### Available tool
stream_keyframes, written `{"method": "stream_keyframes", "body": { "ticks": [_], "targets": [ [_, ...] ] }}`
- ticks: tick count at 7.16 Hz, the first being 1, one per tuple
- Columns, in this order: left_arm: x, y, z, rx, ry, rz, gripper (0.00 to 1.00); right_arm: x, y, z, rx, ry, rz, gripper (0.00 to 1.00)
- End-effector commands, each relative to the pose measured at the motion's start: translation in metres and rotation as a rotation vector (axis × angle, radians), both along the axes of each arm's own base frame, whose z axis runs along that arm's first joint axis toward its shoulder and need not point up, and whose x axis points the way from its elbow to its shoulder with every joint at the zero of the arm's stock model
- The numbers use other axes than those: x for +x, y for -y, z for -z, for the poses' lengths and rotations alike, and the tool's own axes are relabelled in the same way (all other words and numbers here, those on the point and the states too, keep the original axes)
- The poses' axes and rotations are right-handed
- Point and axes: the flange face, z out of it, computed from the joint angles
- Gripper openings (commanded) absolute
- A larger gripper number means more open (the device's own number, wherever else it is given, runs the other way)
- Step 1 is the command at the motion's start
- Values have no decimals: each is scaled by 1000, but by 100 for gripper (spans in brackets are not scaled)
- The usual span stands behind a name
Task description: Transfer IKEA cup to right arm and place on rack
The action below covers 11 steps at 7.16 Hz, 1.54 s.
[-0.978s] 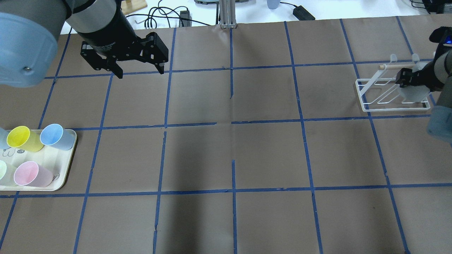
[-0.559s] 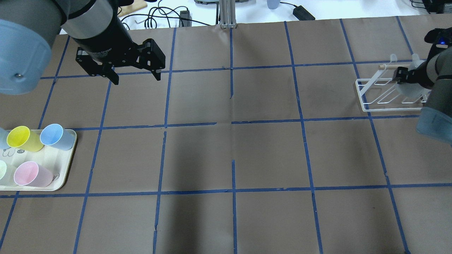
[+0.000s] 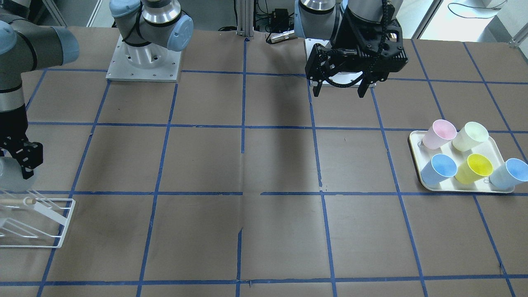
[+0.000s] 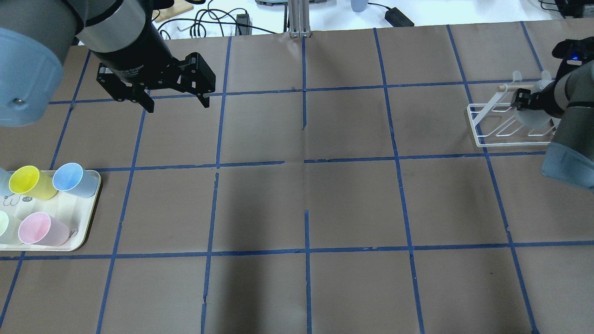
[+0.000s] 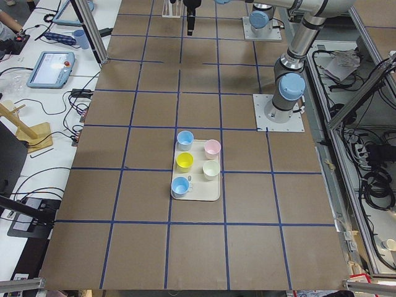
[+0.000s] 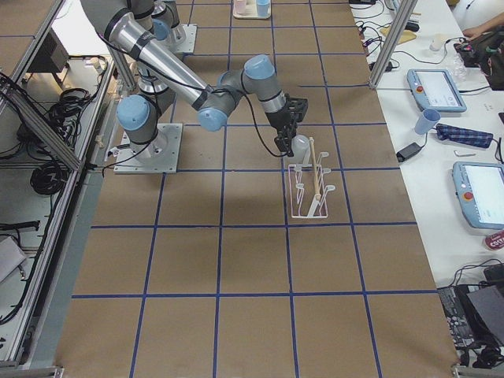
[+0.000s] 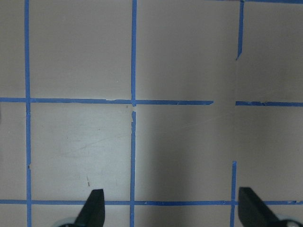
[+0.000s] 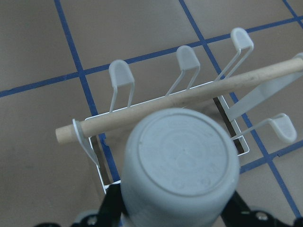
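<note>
My right gripper (image 4: 529, 107) is shut on the pale grey IKEA cup (image 4: 534, 117) and holds it just above the white wire rack (image 4: 485, 125) at the table's right end. In the right wrist view the cup's round base (image 8: 180, 161) fills the lower middle, in front of the rack's wooden dowel (image 8: 189, 97) and prongs. The front-facing view shows the cup (image 3: 10, 180) in the gripper (image 3: 18, 167) above the rack (image 3: 45, 225). My left gripper (image 4: 177, 105) is open and empty over the far left of the table; its fingertips (image 7: 92, 210) frame bare paper.
A cream tray (image 4: 90, 218) at the left edge holds several cups: yellow (image 4: 25, 181), light blue (image 4: 69, 178), pink (image 4: 37, 229). It also shows in the front-facing view (image 3: 412, 142). Blue tape lines grid the brown table paper. Cables lie beyond the far edge.
My right gripper has carried the cup a little left and farther back over the rack. My left gripper has drifted slightly left and toward the front, still open.
</note>
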Motion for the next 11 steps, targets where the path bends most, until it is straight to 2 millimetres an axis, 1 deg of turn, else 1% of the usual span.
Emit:
{"method": "stream_keyframes", "body": {
  "ticks": [1, 2, 4, 5, 6, 7, 8, 11],
  "targets": [
    [0, 0, 0, -1, 0, 0, 100, 3, -7, 21, 46, 9, -7, 11],
    [0, 0, 1, 2, -1, 1, 100, 4, -10, 28, 58, 17, 0, 12],
    [-1, 1, 2, 5, -4, 7, 100, 5, -10, 30, 59, 24, 1, 12],
    [2, 2, 5, 8, -2, 18, 100, 4, -8, 34, 68, 23, -9, 16],
    [3, 2, 6, 9, 6, 57, 100, 3, -6, 34, 67, 23, -11, 32],
    [3, 2, 6, 6, 6, 68, 100, 3, -6, 34, 68, 23, -11, 50],
    [3, 2, 6, 4, 7, 68, 100, 3, -5, 33, 66, 21, -14, 58],
    [6, 3, 4, 3, 9, 61, 100, 3, -5, 33, 66, 22, -14, 100]
  ]
}}
